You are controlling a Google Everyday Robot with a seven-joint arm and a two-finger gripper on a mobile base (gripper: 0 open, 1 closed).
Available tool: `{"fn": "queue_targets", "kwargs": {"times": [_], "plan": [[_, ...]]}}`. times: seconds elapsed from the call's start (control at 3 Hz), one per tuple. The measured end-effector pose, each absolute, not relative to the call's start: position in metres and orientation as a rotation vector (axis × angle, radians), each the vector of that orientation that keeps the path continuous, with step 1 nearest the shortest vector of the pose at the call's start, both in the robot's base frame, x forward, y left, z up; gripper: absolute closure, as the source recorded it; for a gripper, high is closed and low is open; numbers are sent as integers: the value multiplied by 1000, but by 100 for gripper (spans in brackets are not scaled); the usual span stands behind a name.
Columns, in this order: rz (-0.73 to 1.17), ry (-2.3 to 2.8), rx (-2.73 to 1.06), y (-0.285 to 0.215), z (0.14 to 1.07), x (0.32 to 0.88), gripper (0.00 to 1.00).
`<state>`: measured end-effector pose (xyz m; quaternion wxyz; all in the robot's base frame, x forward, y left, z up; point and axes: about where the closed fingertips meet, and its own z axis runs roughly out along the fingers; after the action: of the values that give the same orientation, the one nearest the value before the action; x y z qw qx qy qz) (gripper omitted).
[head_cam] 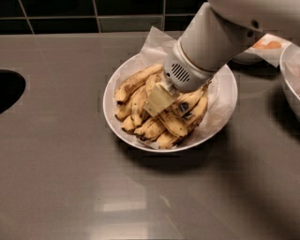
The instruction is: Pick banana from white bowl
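The white bowl (224,123), lined with crinkled white paper, stands in the middle of the grey counter and holds several speckled yellow bananas. The banana (136,80) to pick lies in the middle of the pile. My gripper (157,99) reaches down from the upper right into the middle of the pile, its fingers on either side of that banana and touching the bananas around it. A banana with a blue sticker (184,107) lies just right of the gripper. The arm hides the bowl's upper right part.
A smaller paper-lined bowl with orange fruits (262,47) stands at the back right, partly behind the arm. Another white bowl's rim (289,79) shows at the right edge. A dark round sink opening (7,89) is at the left. A dark tiled wall (93,14) runs along the back.
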<state>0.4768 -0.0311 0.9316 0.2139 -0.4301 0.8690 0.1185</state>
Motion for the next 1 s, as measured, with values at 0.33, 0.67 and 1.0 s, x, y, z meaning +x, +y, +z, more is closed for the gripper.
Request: {"fn": "queue_targets", "kwargs": {"times": [0.33, 0.67, 1.0], "plan": [[329, 2411, -1193, -31, 932, 477, 95], [382, 2332, -1215, -32, 941, 472, 100], [461, 2169, -1166, -48, 973, 459, 100]]}}
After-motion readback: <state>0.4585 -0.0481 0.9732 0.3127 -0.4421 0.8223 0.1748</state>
